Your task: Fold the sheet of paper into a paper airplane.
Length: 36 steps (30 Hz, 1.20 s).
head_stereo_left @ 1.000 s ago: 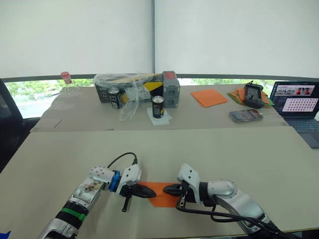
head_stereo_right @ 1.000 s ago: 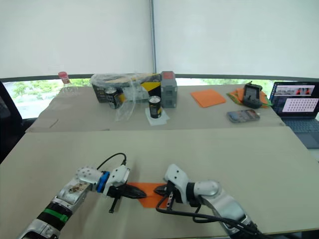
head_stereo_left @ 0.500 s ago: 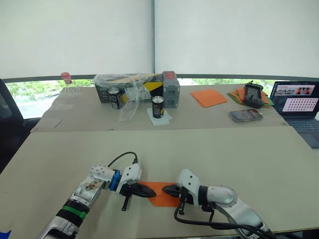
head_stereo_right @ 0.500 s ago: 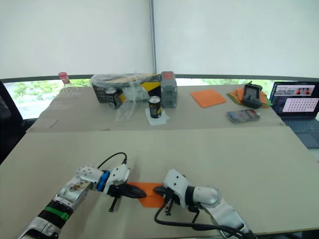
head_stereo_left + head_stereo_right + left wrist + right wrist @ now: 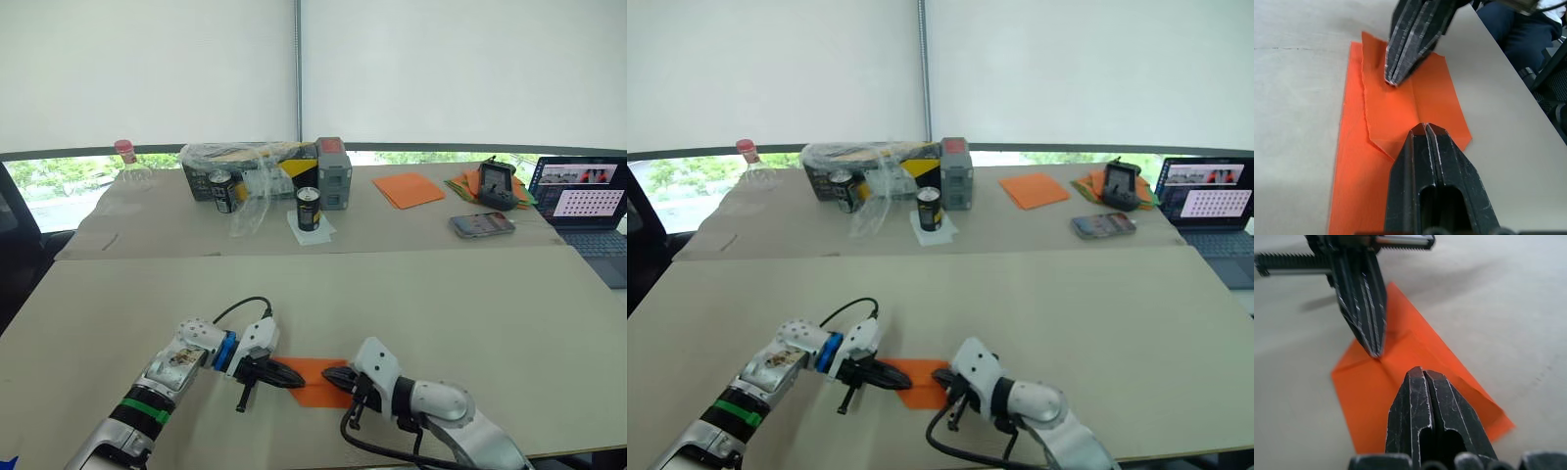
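Near table (image 5: 470,294): long, pale, running the full width; a second table (image 5: 392,230) butts against its far edge.

Far table, biggest things first: a grey box under crumpled clear plastic (image 5: 257,168); an open laptop (image 5: 586,201) at the right end; a flat stack of orange sheets (image 5: 409,190); a mixed orange-and-green paper pile (image 5: 468,185) with a small black device (image 5: 498,182) on top; a phone (image 5: 483,224) lying flat; two dark cans, one (image 5: 308,209) on a white napkin, one (image 5: 223,191) by the box; a clear bottle with a red cap (image 5: 129,164) at the left end.

Sheet of paper (image 5: 315,381): bright orange, partly folded, flaps creased over a centre line, flat on the near table close to its front edge, between the two arms.

Left gripper (image 5: 297,376): fingers pressed together, nothing between them, tip down on the paper's left part.

Right gripper (image 5: 329,373): fingers likewise clenched, holding nothing, tip resting on the paper's right part. The two tips face each other, near but apart, along the centre crease.
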Each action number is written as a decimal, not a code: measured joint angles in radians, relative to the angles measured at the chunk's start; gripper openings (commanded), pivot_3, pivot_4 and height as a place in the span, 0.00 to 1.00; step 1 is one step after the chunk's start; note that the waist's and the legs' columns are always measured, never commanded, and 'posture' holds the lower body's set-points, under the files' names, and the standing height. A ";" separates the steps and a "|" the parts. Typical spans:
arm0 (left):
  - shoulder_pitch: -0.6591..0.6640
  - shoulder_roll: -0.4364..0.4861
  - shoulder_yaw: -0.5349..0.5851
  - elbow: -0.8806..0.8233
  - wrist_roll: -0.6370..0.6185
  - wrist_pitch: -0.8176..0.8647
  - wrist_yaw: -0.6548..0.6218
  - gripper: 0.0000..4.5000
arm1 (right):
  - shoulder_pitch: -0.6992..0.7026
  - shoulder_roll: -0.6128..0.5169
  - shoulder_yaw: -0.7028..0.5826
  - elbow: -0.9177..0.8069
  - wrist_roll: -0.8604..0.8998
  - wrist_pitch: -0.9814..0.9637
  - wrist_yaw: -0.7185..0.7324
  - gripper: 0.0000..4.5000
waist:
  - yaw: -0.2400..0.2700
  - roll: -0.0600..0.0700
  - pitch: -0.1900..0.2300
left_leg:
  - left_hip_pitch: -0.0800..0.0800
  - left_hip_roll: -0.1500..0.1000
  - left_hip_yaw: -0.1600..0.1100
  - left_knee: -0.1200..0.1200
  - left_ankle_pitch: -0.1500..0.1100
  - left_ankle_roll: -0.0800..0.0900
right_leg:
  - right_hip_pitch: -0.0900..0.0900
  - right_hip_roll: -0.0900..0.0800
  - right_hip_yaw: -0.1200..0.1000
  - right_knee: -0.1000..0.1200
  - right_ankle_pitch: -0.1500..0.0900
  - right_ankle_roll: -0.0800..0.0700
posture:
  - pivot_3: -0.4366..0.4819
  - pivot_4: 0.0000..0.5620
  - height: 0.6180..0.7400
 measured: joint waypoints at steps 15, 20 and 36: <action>-0.054 -0.003 -0.024 0.039 0.000 0.037 -0.041 0.00 | 0.029 0.053 0.037 0.000 0.000 0.020 -0.030 0.00 | 0.000 -0.003 0.002 | 0.000 -0.001 0.000 0.000 0.000 0.000 | -0.001 0.000 0.000 0.000 0.000 0.000 | 0.48 0.27 0.99; -0.062 -0.004 -0.027 0.047 0.001 0.037 -0.051 0.00 | 0.035 0.065 0.038 0.018 -0.004 0.012 -0.048 0.00 | 0.000 -0.003 0.002 | 0.000 -0.001 0.000 0.000 0.000 0.000 | -0.001 0.000 0.000 0.000 0.000 0.000 | 0.48 0.27 0.99; -0.082 -0.009 -0.034 0.086 0.001 0.022 -0.065 0.00 | 0.177 0.017 -0.013 -0.008 0.008 -0.075 -0.109 0.00 | 0.011 -0.005 0.000 | 0.002 -0.002 0.000 0.001 0.000 0.000 | 0.004 -0.002 0.000 -0.001 -0.001 0.002 | 0.48 0.27 0.99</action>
